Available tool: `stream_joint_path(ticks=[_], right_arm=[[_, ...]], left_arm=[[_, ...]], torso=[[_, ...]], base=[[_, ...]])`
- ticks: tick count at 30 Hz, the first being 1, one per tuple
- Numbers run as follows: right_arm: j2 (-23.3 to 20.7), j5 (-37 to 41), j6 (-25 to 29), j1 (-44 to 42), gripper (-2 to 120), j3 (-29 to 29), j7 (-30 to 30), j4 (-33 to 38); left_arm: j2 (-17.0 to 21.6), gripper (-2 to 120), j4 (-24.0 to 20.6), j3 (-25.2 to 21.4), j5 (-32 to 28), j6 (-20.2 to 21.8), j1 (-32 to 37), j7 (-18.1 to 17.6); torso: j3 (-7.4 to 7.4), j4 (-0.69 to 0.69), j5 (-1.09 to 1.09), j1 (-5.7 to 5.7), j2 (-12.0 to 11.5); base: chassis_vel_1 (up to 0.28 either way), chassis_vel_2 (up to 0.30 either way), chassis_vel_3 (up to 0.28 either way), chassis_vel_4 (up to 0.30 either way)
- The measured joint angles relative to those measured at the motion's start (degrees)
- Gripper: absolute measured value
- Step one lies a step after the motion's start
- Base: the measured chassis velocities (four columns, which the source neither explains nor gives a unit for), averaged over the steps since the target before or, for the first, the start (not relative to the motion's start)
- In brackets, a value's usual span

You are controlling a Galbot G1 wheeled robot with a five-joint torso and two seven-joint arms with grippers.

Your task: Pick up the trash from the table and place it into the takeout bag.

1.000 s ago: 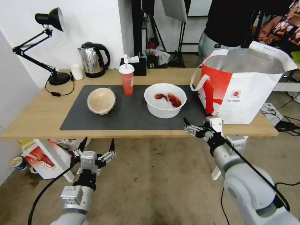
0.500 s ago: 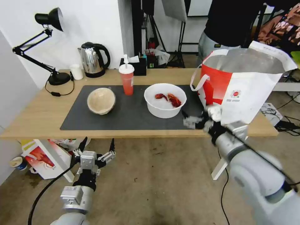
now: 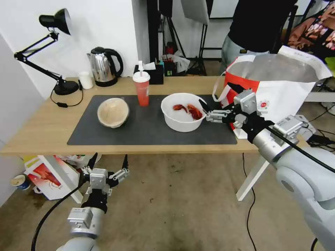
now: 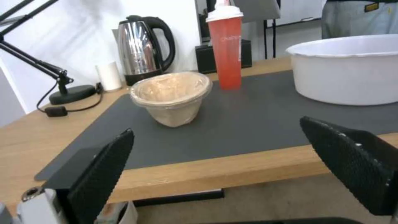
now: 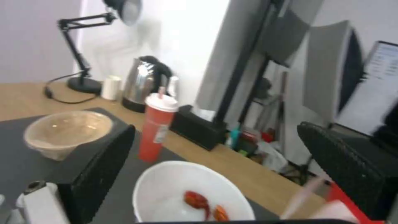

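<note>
Three pieces of trash sit on the dark mat (image 3: 146, 129) of the bench (image 3: 42, 129): one beige bowl (image 3: 113, 112), one red drink cup (image 3: 141, 89) with lid and straw, and one white bowl (image 3: 184, 111) holding what look like two red crayfish scraps (image 3: 188, 109). One takeout bag (image 3: 279, 87) stands open at the bench's right end. The right hand (image 3: 219, 105), released, hovers beside the white bowl's rim. The left hand (image 3: 109, 163) hangs below the bench edge, fingers spread.

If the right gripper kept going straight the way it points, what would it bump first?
Probably the black tissue box at the back of the bench: the open right gripper points over the white bowl toward it, though depth is hard to judge.
</note>
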Motion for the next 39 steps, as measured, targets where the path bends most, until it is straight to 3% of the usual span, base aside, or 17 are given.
stream_joint_path(ticks=[12,39], right_arm=[[-1.40,3.85,-1.45,13.34,100,-7.85,-6.16,-7.00],[-1.05,12.06,-4.88,50.60,100,-33.94,-26.49,-31.44]], left_arm=[[0.00,100,0.00,0.00,0.00,0.00,0.00,0.00],[0.00,100,0.00,0.00,0.00,0.00,0.00,0.00]], torso=[[0.00,-0.01,-0.02,0.00,0.00],[0.00,0.00,-0.01,0.00,0.00]], base=[[0.000,0.000,0.000,0.000],[0.000,0.000,0.000,0.000]])
